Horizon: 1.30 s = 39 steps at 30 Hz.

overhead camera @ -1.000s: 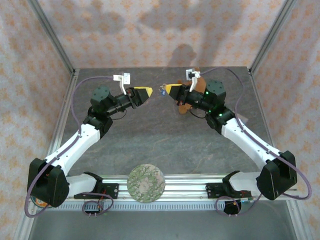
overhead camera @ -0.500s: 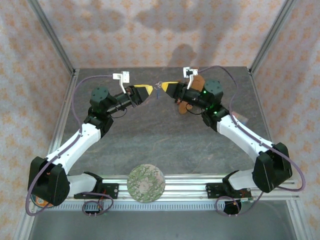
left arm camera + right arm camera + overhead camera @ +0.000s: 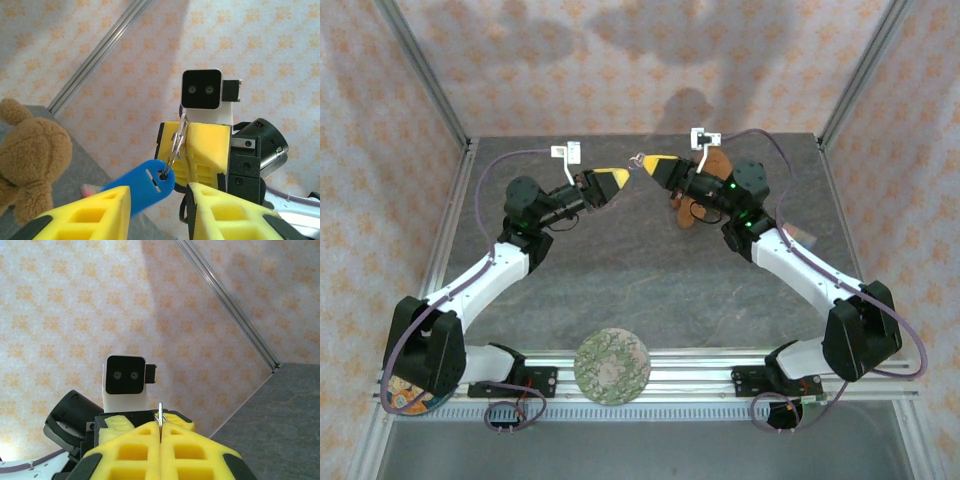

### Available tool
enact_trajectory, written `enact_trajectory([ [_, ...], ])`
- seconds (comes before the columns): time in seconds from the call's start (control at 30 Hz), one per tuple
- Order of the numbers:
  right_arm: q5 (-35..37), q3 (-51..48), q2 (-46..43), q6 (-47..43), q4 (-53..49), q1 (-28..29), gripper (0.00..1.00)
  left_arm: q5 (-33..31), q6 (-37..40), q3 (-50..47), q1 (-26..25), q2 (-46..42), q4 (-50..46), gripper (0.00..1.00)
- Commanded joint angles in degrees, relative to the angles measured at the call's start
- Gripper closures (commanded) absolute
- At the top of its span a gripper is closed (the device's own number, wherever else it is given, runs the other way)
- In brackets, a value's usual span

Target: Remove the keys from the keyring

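The keyring is held in the air above the far edge of the worktop, about midway between its left and right edges. It is pinched edge-on between the closed jaws of the right gripper, with the thin wire loop standing up out of the seam between the yellow pads. From the loop a blue plastic tag hangs down through its slot. Whether it is a key head or a fob cannot be told, and no bare metal key blade can be made out.

The jaws of the left gripper stand apart and nothing is clamped between them. The blue tag lies just beyond its fingertips, close to one pad.

The ring is judged to be light, stiff, springy and slippery, so the ribbed pads are suited to holding it by the flat of the loop. The tag is judged to be light and rigid, but free to swing and twist on the wire. It is best taken across its broad flat faces, well below the slot, so that it can be worked round the coil.

A teddy bear sits on the worktop behind the right arm.
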Motion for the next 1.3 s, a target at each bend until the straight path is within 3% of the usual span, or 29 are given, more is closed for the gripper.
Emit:
enact_trajectory([
  [0.0, -1.21, 0.85, 0.21, 1.69, 5.09, -0.21, 1.00, 0.53, 1.05, 0.04, 0.31, -2.10, 1.47, 0.64],
  [0.4, -2.11, 0.11, 0.35, 3.05, 6.47, 0.22, 1.00, 0.47, -0.53, 0.95, 0.31, -1.53, 3.77, 0.72],
  [0.87, -2.66, 0.26, 1.35, 3.32, 6.53, 1.26, 1.00, -0.24, 0.43, 2.08, 0.31, -2.01, 2.23, 0.68],
  [1.27, -2.74, -0.07, 1.39, 3.14, 6.22, 1.58, 1.00, -0.14, 0.43, 2.69, 0.27, -1.84, 2.58, 0.83],
])
